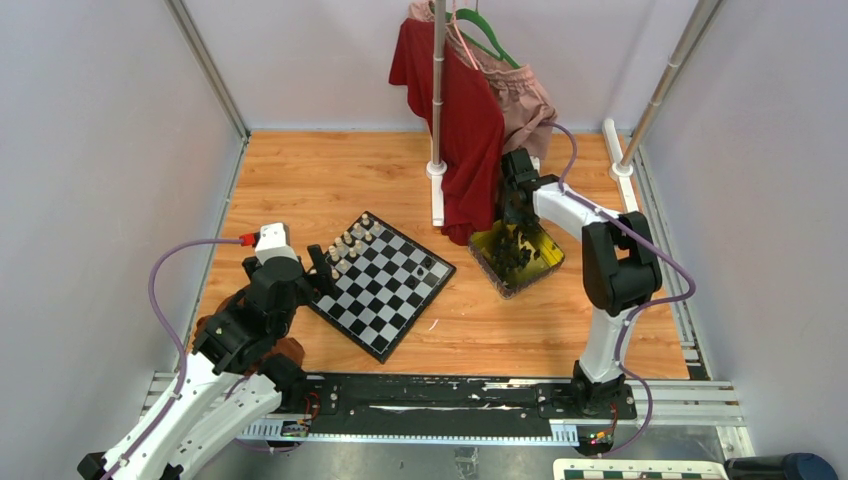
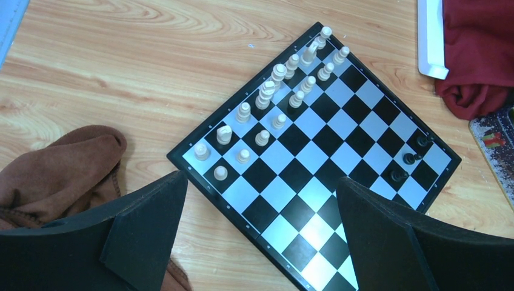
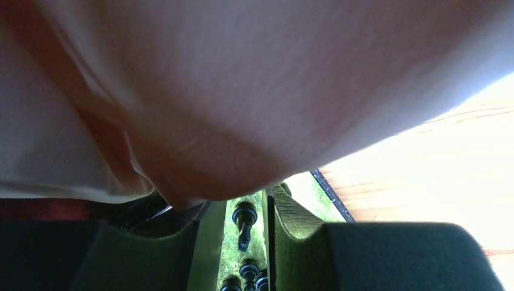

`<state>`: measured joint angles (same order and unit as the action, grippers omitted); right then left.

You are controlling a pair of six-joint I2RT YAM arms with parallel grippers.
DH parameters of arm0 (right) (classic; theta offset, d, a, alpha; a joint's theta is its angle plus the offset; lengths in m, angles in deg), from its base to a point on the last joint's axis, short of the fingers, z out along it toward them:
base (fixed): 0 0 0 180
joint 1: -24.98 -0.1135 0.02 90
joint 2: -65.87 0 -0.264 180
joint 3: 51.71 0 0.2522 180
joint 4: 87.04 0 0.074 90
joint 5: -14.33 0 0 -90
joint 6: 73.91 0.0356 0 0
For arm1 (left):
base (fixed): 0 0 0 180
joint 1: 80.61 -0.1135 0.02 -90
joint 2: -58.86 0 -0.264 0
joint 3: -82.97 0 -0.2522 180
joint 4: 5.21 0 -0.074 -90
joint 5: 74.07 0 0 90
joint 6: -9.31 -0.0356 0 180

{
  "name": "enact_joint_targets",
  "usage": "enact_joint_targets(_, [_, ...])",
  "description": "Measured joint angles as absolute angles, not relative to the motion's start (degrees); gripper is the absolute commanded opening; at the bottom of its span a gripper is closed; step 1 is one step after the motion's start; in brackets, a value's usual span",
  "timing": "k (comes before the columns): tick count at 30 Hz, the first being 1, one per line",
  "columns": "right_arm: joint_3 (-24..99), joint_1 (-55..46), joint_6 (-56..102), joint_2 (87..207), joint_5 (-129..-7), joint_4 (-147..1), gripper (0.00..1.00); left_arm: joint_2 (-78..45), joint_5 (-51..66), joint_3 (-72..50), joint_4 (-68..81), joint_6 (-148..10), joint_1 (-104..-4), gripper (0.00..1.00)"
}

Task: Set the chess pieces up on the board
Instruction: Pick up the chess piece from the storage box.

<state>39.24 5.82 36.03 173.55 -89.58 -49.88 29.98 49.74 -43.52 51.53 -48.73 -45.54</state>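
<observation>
My right fingers (image 3: 376,254) stand slightly parted, reaching down into the yellow tray (image 1: 540,275). One black piece (image 3: 244,219) sits in the narrow slot between them. A sliver of tray shows on either side of its round head, so I judge it flanked but not pinched. Its long axis runs along the slot, away from the camera; I cannot tell whether it stands or lies. More black pieces crowd just below it. A hanging cloth (image 3: 242,91) drapes over the wrist and hides most of the upper view. The board (image 1: 400,290) lies on the tabletop (image 1: 300,180) to the tray's left, apart from it. It has cream pieces (image 2: 267,94) ranked along one edge and three black ones (image 2: 411,159) at the opposite corner. My left fingers (image 2: 145,236) hang spread wide and empty by the board's left corner, well apart from the tray, so this pick belongs to the right arm.
</observation>
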Motion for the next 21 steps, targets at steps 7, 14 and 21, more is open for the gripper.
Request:
enact_joint_targets(7, [39.2,6.1,36.1,174.8,-89.1,-50.2,0.31,29.8,49.9,-43.5,51.6,-48.7,-45.5,1.00])
enact_joint_targets(14, [39.2,6.1,36.1,175.3,-88.9,-50.8,0.30,29.6,50.1,-43.5,51.5,-48.7,-45.5,1.00])
enact_joint_targets(21, [38.8,6.1,36.2,175.3,-88.7,-51.4,0.23,29.5,50.1,-43.5,51.5,-48.7,-45.5,1.00])
